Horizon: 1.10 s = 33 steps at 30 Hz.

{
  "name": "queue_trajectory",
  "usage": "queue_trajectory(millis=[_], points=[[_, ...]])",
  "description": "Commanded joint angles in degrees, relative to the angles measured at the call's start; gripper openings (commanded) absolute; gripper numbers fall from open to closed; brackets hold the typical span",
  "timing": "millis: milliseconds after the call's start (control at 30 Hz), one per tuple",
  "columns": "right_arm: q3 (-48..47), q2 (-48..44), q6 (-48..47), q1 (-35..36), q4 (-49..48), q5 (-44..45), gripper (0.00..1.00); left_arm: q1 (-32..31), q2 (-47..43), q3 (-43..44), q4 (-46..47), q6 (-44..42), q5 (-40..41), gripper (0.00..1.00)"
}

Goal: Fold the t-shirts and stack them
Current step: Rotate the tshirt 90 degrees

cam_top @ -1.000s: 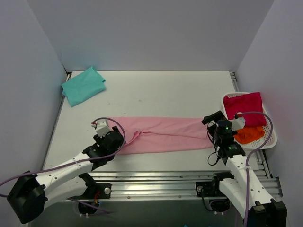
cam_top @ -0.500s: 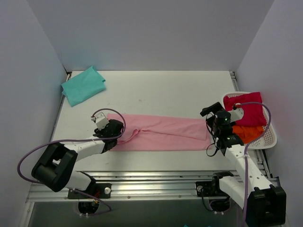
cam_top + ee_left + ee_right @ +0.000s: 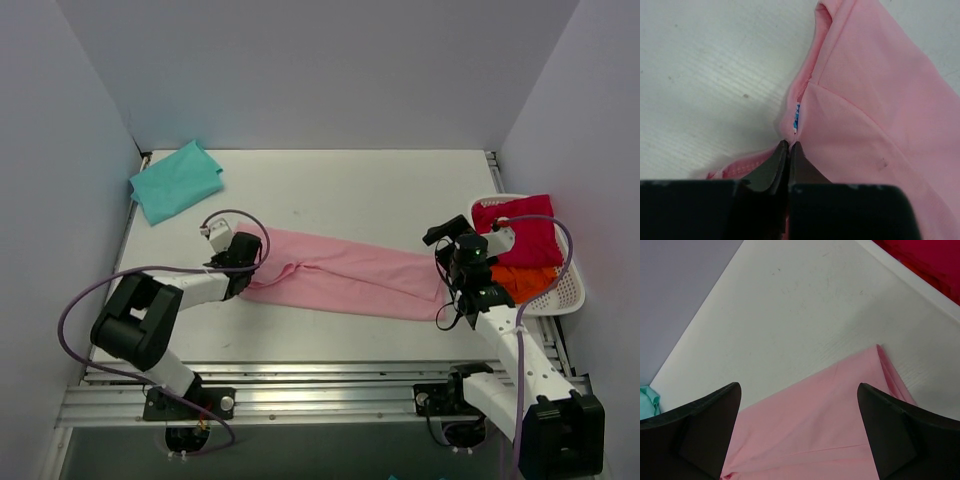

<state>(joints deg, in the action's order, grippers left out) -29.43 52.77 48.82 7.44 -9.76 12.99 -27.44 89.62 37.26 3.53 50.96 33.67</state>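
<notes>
One pink t-shirt point(image 3: 350, 278), left tool point(image 3: 789, 146) pinched on one end, right tool point(image 3: 797, 387) wide above the other

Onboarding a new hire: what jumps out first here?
The long pink shirt stretched across the middle of the table, its left end pinched in the shut left gripper, the open right gripper over its right end. Next, the folded teal shirt in the far left corner and the white basket of red and orange cloth at the right edge.

Open table point(image 3: 350, 190) behind pink shirt point(image 3: 350, 281), btwn teal shirt point(image 3: 176, 181) & basket point(image 3: 568, 290).
</notes>
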Motion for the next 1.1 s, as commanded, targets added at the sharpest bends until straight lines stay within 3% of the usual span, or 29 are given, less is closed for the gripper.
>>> queue_trajectory(millis=[0,133,233,267,367,467,533,567,600,633,667,767,800,833,900,933,1033,1067], points=[[-1.0,-0.3,-0.3,-0.5,-2.6,0.3,0.97,2.9,4.5,5.8,2.7,-4.5,-4.1,0.02],[1.1,0.0,0.6,-0.4,-5.0,-1.1,0.96,5.7,14.1,18.3,0.3,-9.7,-6.9,0.02],[2.2,0.2,0.8,0.0,-5.9,-1.7,0.96,9.2,25.8,34.9,-4.6,-13.6,-11.6,0.02],[2.3,0.2,0.8,0.0,-5.7,-1.4,0.96,9.9,29.3,44.4,-6.7,-15.3,-14.0,0.02],[2.1,0.1,0.6,0.3,-5.4,0.0,0.96,12.3,42.5,60.2,-13.8,-18.2,-22.5,0.02],[2.1,0.0,0.5,0.5,-5.6,0.9,0.96,12.9,55.5,89.5,-21.7,-20.9,-30.7,0.02],[2.1,-0.1,0.4,0.6,-5.7,1.7,0.96,13.1,65.0,100.9,-22.9,-22.7,-39.7,0.04],[1.9,-0.1,0.3,0.6,-5.7,1.8,0.96,13.2,68.5,107.3,-24.0,-23.3,-43.1,0.09],[1.9,-0.2,0.2,0.6,-5.4,2.2,0.96,13.2,71.4,119.2,-25.1,-23.4,-45.9,0.49],[1.8,-0.2,0.1,0.7,-5.4,2.3,0.96,13.6,75.7,124.0,-27.7,-22.8,-47.5,0.89],[1.7,-0.3,0.0,0.8,-5.3,2.6,0.96,13.6,76.2,127.0,-28.7,-22.8,-47.3,0.94],[1.9,-0.6,-0.1,1.1,-5.5,3.2,0.96,14.3,67.4,117.2,-22.4,-23.1,-43.4,0.94],[2.2,-0.7,-0.1,1.1,-5.6,3.2,0.96,14.4,63.3,111.1,-18.7,-23.2,-41.4,0.94],[2.3,-0.4,-0.1,1.1,-6.1,3.2,0.96,14.6,54.5,98.5,-10.9,-24.0,-39.3,0.94],[2.6,0.0,-0.1,1.2,-6.8,2.7,0.96,14.4,46.0,88.2,-4.6,-25.8,-29.7,0.94],[2.8,0.5,0.0,1.2,-7.2,2.6,0.96,14.2,38.7,80.8,-4.5,-27.6,-26.6,0.94],[3.2,1.6,0.0,1.5,-8.3,2.5,0.95,12.2,25.2,71.2,-3.3,-29.2,-16.0,0.94],[3.2,1.8,0.1,1.6,-8.5,2.5,0.95,11.0,21.8,64.4,-3.4,-29.1,-13.9,0.94]])
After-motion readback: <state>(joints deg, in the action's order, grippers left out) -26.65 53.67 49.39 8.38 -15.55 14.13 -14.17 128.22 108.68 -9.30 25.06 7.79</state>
